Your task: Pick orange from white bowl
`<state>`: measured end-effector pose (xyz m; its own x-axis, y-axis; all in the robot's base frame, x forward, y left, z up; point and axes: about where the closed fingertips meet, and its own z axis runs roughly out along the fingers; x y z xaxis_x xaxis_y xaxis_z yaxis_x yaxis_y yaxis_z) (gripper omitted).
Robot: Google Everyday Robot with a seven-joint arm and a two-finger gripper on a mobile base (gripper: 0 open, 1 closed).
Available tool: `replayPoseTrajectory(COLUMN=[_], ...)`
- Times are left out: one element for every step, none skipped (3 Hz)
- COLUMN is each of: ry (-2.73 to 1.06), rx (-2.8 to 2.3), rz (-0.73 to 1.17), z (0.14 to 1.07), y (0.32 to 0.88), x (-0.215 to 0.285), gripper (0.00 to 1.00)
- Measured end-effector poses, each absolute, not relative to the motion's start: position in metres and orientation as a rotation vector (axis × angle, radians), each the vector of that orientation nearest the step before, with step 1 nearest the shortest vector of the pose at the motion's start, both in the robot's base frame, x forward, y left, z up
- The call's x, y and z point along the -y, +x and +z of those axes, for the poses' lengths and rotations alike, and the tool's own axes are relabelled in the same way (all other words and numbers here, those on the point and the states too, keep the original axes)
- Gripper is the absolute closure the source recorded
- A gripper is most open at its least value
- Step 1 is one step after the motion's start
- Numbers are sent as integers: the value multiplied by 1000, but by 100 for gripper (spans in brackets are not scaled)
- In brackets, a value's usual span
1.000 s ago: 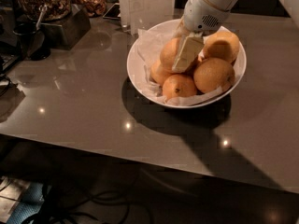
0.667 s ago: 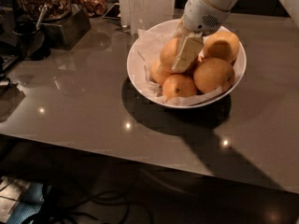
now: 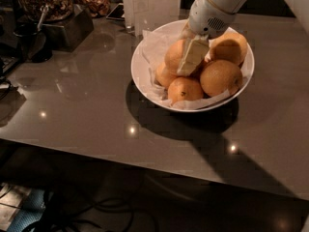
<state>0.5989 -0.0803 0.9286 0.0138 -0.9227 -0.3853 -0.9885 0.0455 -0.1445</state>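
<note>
The white bowl (image 3: 145, 76), lined with crinkled white paper, stands on the dark table and holds several oranges. My gripper (image 3: 191, 57) reaches down from the upper right into the middle of the pile. It lies against the right side of a large round orange (image 3: 174, 54) at the top left of the pile. Another big orange (image 3: 221, 76) sits to the gripper's right, and one more (image 3: 231, 46) sits behind that. A smaller orange with a dark speck (image 3: 185, 89) lies at the front.
A dark box with a jar of nuts (image 3: 53, 13) stands at the far left. A white container (image 3: 152, 4) stands just behind the bowl. The table's front edge (image 3: 145, 153) runs across below the bowl, with cables on the floor beneath.
</note>
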Motion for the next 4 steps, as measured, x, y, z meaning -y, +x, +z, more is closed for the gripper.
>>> replayPoseTrajectory(ry=[-1921,-1915,-1881,-1810], rx=[-1962,-1959,-1931,-1778], rz=[251,262,293,346], z=[927,928,934,967], y=[599,599,594,574], x=[81,82,89,95], gripper=[100,100,100,100])
